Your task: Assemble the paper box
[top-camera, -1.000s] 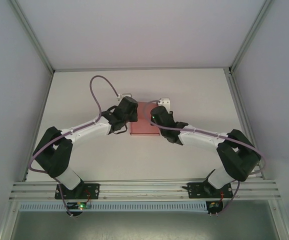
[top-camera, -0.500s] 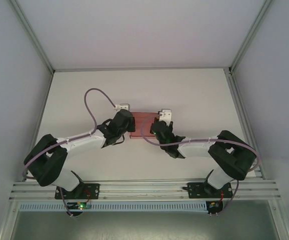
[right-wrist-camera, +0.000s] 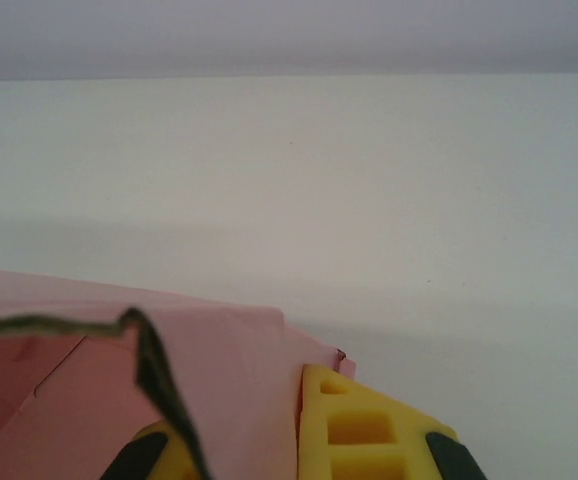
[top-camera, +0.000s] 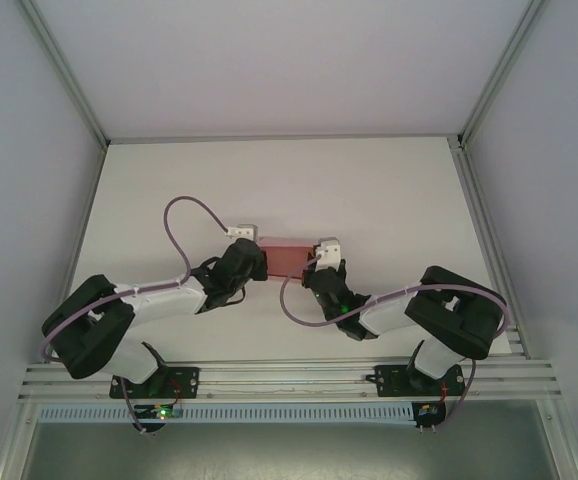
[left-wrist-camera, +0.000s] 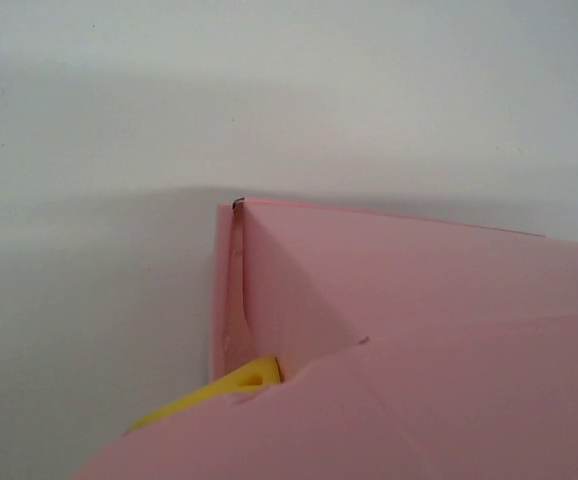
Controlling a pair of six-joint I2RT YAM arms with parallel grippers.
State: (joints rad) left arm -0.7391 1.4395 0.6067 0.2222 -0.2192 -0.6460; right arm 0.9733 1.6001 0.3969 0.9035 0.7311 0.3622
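**Pink card met at both ends, low on the worktop**

From above, the paper box [top-camera: 289,254] lies mid-worktop [top-camera: 369,190], a shallow pink rectangle between my two wrists. My left fingers [top-camera: 257,262] meet its left end and my right fingers [top-camera: 316,268] its right end, both low over the surface.

At my left wrist the paper box [left-wrist-camera: 419,330] shows a creased corner with one wall standing. One yellow pad of the left fingers [left-wrist-camera: 237,382] peeks from under a loose flap. The other is hidden, so I cannot tell whether I am pinching.

At my right wrist the paper box [right-wrist-camera: 229,380] runs between the right fingers [right-wrist-camera: 361,432], which stand either side of it. I cannot tell whether they bite.

I judge the card light, thin and easily dented. It should bend cleanly only along its creases, so I would hold by a wall near a corner, gently.
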